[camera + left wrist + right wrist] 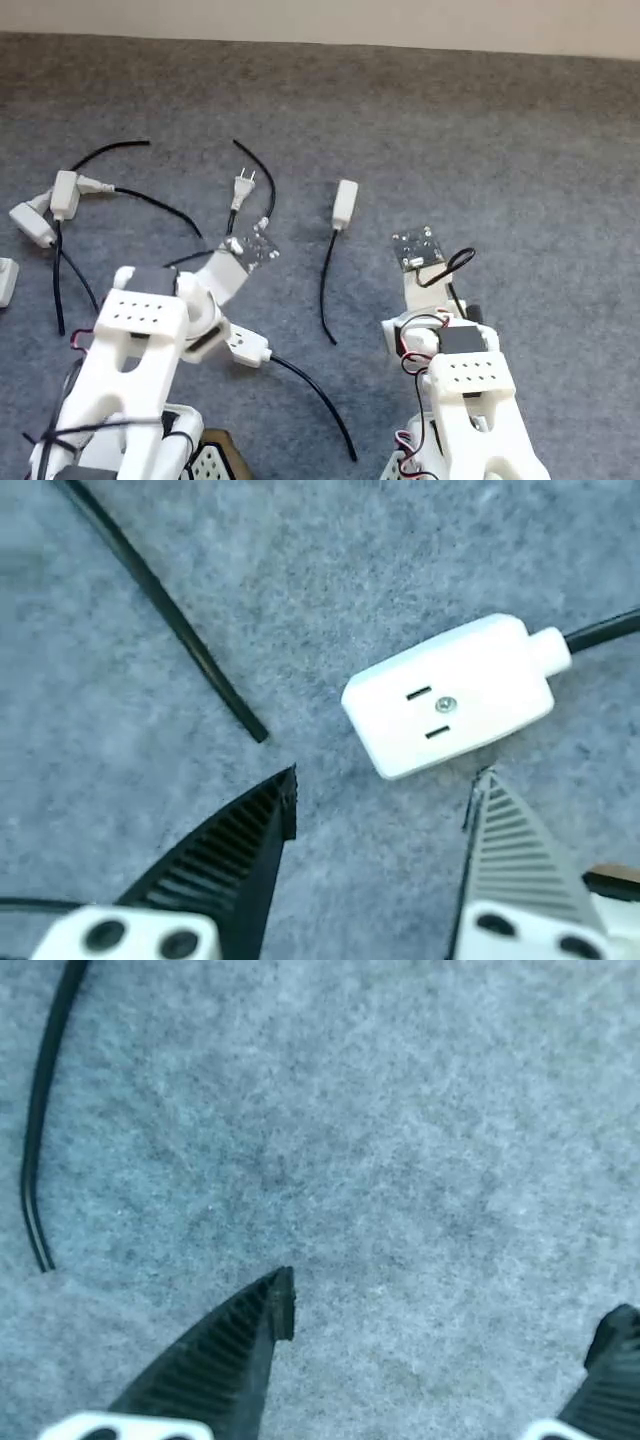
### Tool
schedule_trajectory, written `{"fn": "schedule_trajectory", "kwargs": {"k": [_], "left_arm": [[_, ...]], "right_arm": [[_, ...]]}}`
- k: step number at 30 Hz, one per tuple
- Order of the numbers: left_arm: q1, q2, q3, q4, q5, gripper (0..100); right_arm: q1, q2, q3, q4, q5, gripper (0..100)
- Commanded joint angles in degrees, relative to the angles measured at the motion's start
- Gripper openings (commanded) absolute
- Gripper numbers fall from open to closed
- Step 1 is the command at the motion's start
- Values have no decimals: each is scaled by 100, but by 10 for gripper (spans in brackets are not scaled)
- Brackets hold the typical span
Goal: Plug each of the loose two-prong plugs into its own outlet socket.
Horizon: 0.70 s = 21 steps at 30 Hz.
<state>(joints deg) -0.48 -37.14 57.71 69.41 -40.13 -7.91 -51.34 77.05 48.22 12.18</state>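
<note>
A white outlet socket (450,705) lies face up on the grey carpet, its two slots showing and a black cable leaving one end. My left gripper (388,780) hangs open just short of it, touching nothing. My right gripper (452,1300) is also open over bare carpet, with a black cable (40,1150) off to one side. In the high view a loose two-prong plug (243,183) on a black cable lies at centre left. A white socket (344,203) lies in the middle. Another socket (247,349) rests beside the left arm (135,330).
Several white plugs and sockets (62,195) with tangled black cables lie at the far left, and one more white piece (6,281) sits at the left edge. A loose cable end (255,730) lies near the left gripper. Open carpet stretches to the right and back.
</note>
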Motion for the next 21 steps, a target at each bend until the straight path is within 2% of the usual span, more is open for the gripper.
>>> {"fn": "schedule_trajectory", "kwargs": {"k": [1, 6, 13, 21], "left_arm": [[-48, -303, -664, 422, -35, 277], [-40, -224, -338, 246, -26, 277], [-286, 13, 312, -1099, -44, 277], [-312, 532, 286, -1160, -44, 277]], "right_arm": [[31, -75, -13, -92, 35, 424], [31, -75, -13, -92, 35, 424], [31, -75, -13, -92, 35, 424], [22, -66, -13, -92, 35, 424]]}}
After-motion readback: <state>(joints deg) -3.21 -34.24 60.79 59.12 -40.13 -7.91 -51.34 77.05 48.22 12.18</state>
